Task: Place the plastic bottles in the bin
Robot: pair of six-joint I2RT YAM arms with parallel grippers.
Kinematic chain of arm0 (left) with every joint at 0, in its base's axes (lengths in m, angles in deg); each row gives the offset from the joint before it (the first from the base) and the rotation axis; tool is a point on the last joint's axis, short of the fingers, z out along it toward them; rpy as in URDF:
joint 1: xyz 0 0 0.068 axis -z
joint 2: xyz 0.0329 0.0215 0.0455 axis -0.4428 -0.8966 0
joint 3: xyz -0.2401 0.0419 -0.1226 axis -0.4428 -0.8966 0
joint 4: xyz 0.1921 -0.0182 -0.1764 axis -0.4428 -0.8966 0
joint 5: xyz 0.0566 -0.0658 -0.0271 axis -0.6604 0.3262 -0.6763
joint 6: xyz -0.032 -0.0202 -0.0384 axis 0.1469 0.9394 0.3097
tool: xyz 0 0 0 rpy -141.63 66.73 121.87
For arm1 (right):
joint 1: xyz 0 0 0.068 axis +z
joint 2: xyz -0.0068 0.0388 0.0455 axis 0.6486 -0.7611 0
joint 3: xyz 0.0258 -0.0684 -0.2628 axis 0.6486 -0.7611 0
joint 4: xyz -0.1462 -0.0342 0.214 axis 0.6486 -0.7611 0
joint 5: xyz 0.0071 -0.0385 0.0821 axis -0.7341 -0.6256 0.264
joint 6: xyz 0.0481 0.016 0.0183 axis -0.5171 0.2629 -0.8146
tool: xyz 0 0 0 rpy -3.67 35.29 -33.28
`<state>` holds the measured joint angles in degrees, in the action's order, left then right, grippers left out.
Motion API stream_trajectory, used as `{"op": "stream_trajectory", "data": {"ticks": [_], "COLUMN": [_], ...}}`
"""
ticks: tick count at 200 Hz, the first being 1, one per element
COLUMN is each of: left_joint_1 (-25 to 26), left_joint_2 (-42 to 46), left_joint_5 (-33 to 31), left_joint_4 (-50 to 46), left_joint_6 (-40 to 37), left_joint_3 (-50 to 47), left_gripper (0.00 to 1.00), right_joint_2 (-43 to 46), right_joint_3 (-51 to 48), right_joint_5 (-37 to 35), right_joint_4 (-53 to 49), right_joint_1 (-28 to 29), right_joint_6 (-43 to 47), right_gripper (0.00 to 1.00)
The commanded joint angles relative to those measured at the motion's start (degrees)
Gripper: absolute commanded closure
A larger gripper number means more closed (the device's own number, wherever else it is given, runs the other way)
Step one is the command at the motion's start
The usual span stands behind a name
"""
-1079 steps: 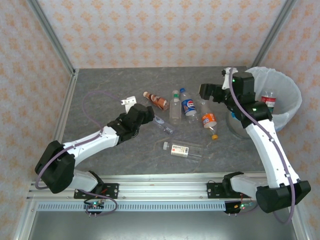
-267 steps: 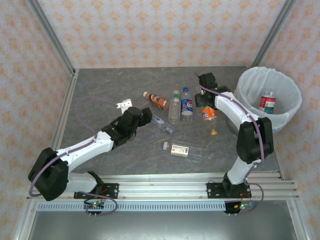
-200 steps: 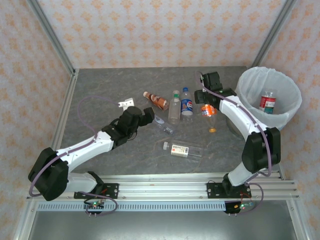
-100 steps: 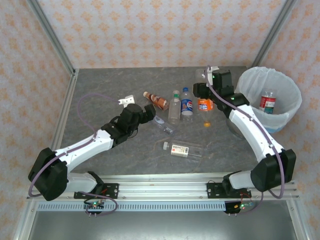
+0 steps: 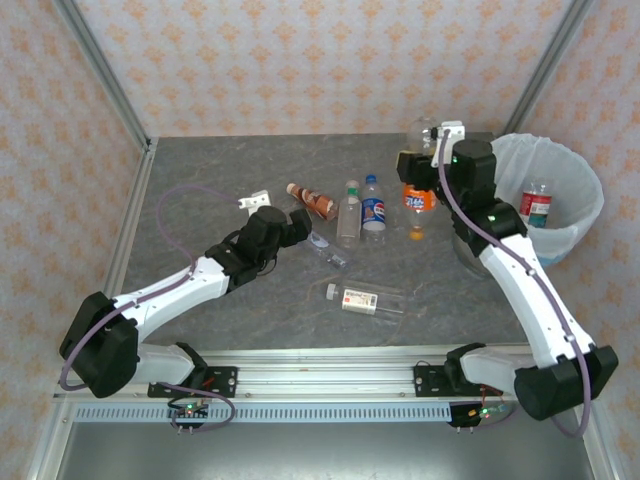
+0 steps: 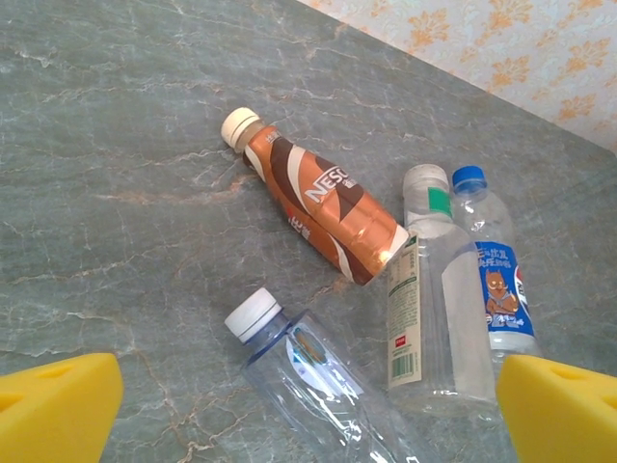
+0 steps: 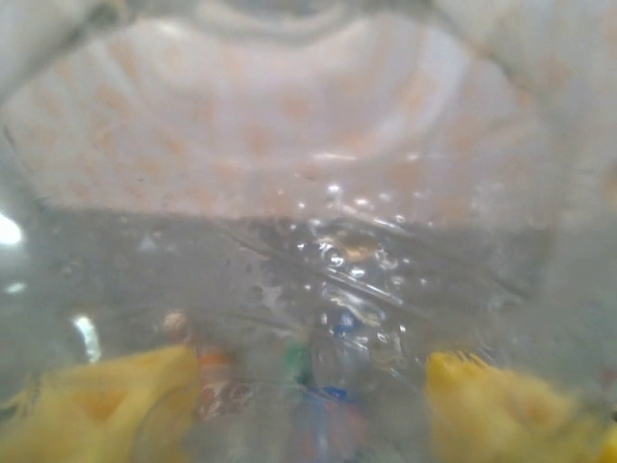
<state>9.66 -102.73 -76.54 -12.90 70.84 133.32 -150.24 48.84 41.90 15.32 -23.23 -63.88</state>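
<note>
My right gripper is shut on an orange-labelled plastic bottle, which hangs cap down above the table, left of the bin. In the right wrist view its clear body sits between the yellow pads. A red-labelled bottle lies in the bin. My left gripper is open and well above the table. A clear white-capped bottle lies ahead between its yellow pads. Beyond lie a brown bottle, a green-labelled clear bottle and a blue-capped bottle.
Another clear bottle lies on its side nearer the front of the grey table. Patterned walls and metal posts close in the back and sides. The bin stands in the far right corner.
My right gripper has lifted the orange-labelled bottle off the table. My left gripper has crept slightly toward the bottles.
</note>
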Motion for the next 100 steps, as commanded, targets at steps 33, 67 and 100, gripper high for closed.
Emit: {"op": "stream_trajectory", "data": {"ticks": [33,67,100], "left_joint_1": [-0.5,-0.6,-0.5], "left_joint_2": [-0.6,-1.0,-0.7], "left_joint_5": [-3.1,-3.3,-4.0], "left_joint_4": [-2.1,-2.8,-3.1], "left_joint_6": [1.1,1.4,1.6], "left_joint_3": [1.1,1.4,1.1], "left_gripper": [0.00,0.00,0.00], "right_joint_2": [4.8,5.1,5.4], "right_joint_3": [4.9,9.0,13.2], "right_joint_5": [-6.8,-6.1,-7.8], "right_joint_4": [2.0,-1.5,-5.2], "right_joint_1": [-4.4,-10.0,-16.0], "right_joint_6": [-1.5,-2.1,-0.2], "right_gripper": [1.00,1.00,1.00]}}
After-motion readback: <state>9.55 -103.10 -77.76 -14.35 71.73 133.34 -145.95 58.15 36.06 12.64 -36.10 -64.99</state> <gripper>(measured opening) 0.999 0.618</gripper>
